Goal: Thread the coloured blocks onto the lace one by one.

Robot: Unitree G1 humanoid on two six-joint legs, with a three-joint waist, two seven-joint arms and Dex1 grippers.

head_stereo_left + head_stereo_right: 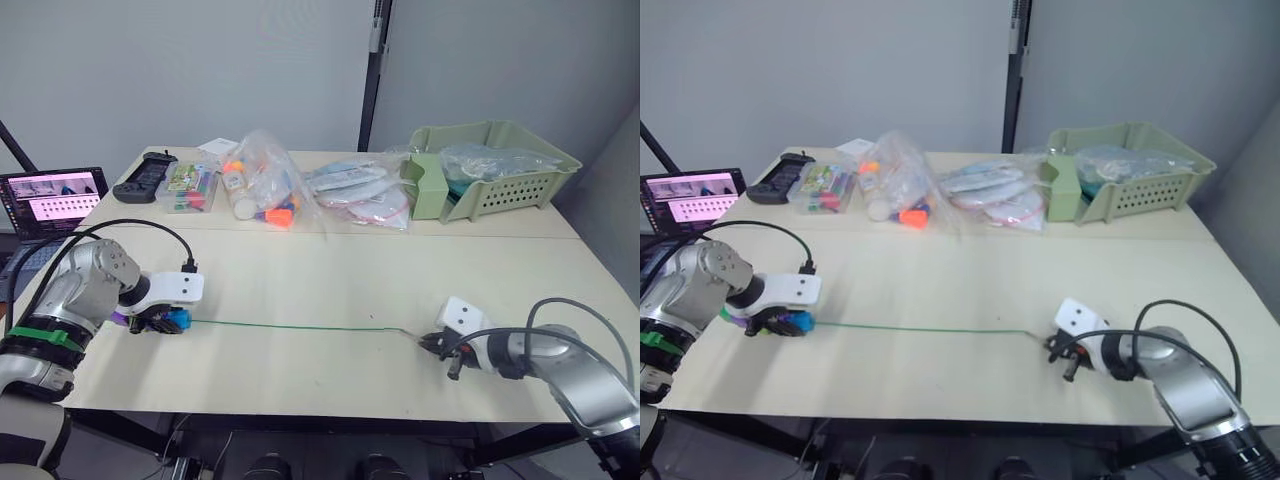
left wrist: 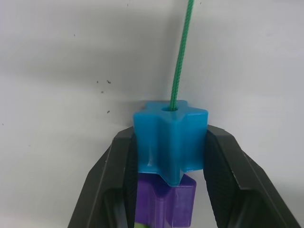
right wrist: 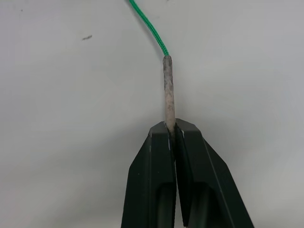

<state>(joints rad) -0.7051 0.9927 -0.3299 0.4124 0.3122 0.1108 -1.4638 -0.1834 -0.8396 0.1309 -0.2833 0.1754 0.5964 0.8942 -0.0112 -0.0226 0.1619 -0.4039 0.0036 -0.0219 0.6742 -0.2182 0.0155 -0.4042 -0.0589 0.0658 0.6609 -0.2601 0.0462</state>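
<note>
Nearest the front edge of the pale bench, the right gripper has its two black fingers pinched together on the stiff pale needle-like tip of the thin green cord lace. From there the lace runs straight along the bench, parallel to the front edge, to the left gripper near the left edge. Its fingers clamp one blue star-edged plastic block, with the lace passing into its hole. One purple block sits directly behind the blue one, touching it, and a sliver of green shows behind that. Along the far edge lie clear plastic bags of toys and one pale green basket.
</note>
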